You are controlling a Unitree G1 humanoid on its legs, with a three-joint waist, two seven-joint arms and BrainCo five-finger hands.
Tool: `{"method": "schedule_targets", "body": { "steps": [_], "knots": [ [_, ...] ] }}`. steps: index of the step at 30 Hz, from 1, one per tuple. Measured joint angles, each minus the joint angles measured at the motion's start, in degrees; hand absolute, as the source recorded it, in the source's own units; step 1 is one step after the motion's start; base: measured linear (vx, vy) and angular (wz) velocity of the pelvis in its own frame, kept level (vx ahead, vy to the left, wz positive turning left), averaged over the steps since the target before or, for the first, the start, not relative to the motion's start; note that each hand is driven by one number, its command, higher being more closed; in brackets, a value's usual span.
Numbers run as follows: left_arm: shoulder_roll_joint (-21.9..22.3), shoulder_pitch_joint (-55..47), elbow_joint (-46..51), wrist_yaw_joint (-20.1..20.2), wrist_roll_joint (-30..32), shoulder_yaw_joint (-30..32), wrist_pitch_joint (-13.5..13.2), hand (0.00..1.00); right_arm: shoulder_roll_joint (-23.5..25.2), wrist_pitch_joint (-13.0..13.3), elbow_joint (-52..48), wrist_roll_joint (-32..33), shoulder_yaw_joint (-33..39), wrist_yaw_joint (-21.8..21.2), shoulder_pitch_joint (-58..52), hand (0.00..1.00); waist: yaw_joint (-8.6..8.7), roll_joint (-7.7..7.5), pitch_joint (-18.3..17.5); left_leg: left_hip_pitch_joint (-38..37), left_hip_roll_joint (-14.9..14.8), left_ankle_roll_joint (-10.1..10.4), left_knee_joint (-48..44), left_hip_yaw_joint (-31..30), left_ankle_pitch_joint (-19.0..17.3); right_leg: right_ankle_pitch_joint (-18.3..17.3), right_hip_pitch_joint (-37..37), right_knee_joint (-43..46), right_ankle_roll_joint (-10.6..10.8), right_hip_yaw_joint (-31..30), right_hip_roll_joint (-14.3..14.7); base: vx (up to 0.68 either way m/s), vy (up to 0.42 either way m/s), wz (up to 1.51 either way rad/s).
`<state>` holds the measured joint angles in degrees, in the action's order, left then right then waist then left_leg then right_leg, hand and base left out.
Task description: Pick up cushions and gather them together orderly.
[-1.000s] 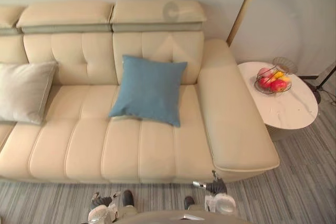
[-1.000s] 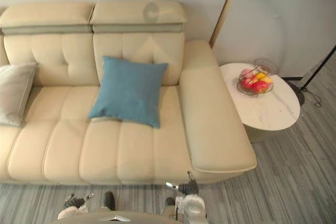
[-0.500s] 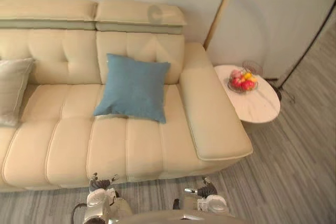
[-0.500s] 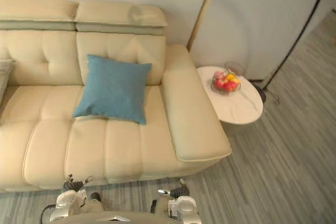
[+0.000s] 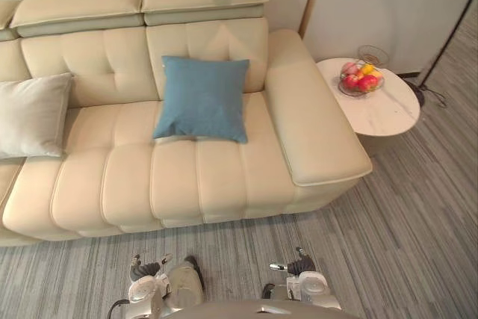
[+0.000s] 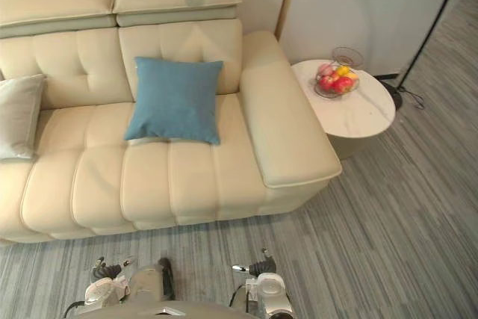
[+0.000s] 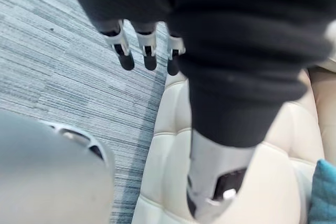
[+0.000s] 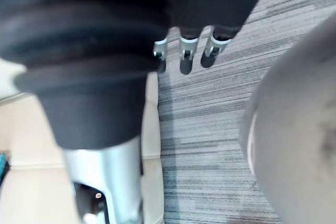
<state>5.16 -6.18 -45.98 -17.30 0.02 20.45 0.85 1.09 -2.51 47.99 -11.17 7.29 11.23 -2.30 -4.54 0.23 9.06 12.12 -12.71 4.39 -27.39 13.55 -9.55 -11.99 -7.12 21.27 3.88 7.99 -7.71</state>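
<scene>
- Left hand (image 5: 147,267), right hand (image 5: 299,264) — high over the floor, fingers relaxed, holding nothing.
- Blue cushion (image 5: 202,98) leans on the sofa (image 5: 216,184) backrest, right seat; pale cushion (image 5: 30,116) at the left end, well apart.
- Likely step: approach — next, step closer and reach for a cushion.

No legible text, labels, numbers, signs; blue cushion (image 5: 202,98), sofa (image 5: 224,177) unmarked.

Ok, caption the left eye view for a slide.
Blue cushion and grey cushion apart on the cream sofa, not yet gathered.
</scene>
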Motion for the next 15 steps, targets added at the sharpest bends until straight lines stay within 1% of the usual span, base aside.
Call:
{"method": "schedule_targets", "body": {
  "steps": [1,2,3,4,5,6,9,12,13,14,15],
  "knots": [
    [0.1,0.0,-0.1,0.4,0.0,0.5,0.0,0.0,0.0,-0.1,0.0,0.0,0.2,-0.1,-0.3,0.0,-0.05,0.66,-0.4,-0.2,0.0,0.4,-1.9,-1.0,-2.5,0.6,-0.2,0.0,1.0,-1.6,0.4,-0.04,0.229,-0.65],
    [0.2,-0.2,-0.3,0.5,0.0,1.9,0.0,0.0,0.5,-0.1,0.1,-0.1,1.1,-0.1,-0.7,0.0,0.27,-0.33,-1.1,-0.7,1.1,-0.2,-1.5,0.5,-3.3,1.3,-0.1,-1.0,1.2,-3.4,0.2,-0.03,0.228,-0.59],
    [0.0,-0.5,-0.3,0.5,0.0,2.3,0.0,0.0,1.1,-0.1,0.1,-0.1,1.5,-0.2,-1.2,0.0,0.57,-0.76,-1.7,-0.9,1.7,-0.3,-0.6,1.1,-3.3,1.8,-0.2,-2.0,1.3,-4.1,-0.1,0.0,0.216,-0.39],
    [-0.5,-0.8,-0.3,0.5,0.0,2.4,-0.1,0.0,2.0,-0.1,0.1,-0.2,2.3,-0.3,-1.7,0.0,0.73,-1.94,-2.9,-1.4,2.3,-0.6,1.0,2.4,-3.1,3.2,0.0,-3.8,1.1,-4.2,-0.8,0.02,0.214,-0.27],
    [-1.1,-0.8,-0.9,0.7,0.0,2.4,-0.1,0.0,2.2,-0.2,0.4,-0.2,2.5,-0.7,-2.1,0.0,1.06,-2.52,-3.8,-1.3,3.0,-0.7,2.0,3.1,-3.1,5.3,0.1,-6.2,0.5,-4.1,-1.0,0.02,0.165,-0.26],
    [-1.2,-0.7,-1.4,0.7,0.0,2.4,0.0,0.0,2.2,-0.2,0.4,-0.2,2.8,-0.7,-2.2,0.0,1.23,-2.57,-3.9,-1.5,3.2,-0.8,2.3,3.5,-3.0,6.1,0.4,-7.2,0.6,-4.2,-1.1,0.0,0.129,-0.23],
    [-1.5,0.1,-4.2,1.5,0.1,2.4,0.0,0.0,2.2,-0.2,0.7,-0.2,5.5,-0.7,-2.1,0.0,1.5,-1.66,-4.4,-3.5,4.1,-1.6,5.5,5.9,-2.1,10.5,2.1,-12.4,0.6,-4.6,-1.4,0.01,0.069,-0.33],
    [-1.4,0.5,-6.4,2.1,0.2,2.4,0.1,0.0,2.3,-0.2,0.7,-0.2,7.0,-0.8,-2.1,0.0,1.6,-0.97,-5.1,-6.1,4.2,-1.0,7.7,9.1,-1.6,12.0,2.5,-14.6,1.0,-7.5,-0.7,0.03,0.01,-0.52],
    [-1.4,0.5,-6.7,2.3,0.3,2.4,0.1,0.0,2.3,-0.2,0.7,-0.2,7.1,-0.8,-2.1,0.0,1.65,-0.95,-5.3,-6.4,4.0,-0.8,8.1,9.5,-1.6,12.2,2.4,-14.9,0.9,-7.9,-0.4,0.03,-0.014,-0.52],
    [-1.4,0.6,-7.1,2.8,0.3,2.4,0.1,0.0,2.3,-0.2,0.7,-0.1,7.4,-0.8,-2.0,0.0,1.72,-1.09,-5.6,-7.1,3.8,-0.5,8.8,10.6,-1.4,12.5,2.1,-15.2,0.8,-9.2,0.1,0.03,-0.031,-0.7],
    [-1.3,0.9,-7.7,3.1,0.7,2.4,0.1,0.0,2.3,-0.2,0.7,-0.1,7.4,-0.8,-1.9,0.0,1.72,-0.69,-5.8,-7.5,3.1,-0.2,9.1,12.5,-1.5,13.2,1.0,-15.5,1.0,-11.1,1.1,0.03,-0.044,-0.77]
  ]
}}
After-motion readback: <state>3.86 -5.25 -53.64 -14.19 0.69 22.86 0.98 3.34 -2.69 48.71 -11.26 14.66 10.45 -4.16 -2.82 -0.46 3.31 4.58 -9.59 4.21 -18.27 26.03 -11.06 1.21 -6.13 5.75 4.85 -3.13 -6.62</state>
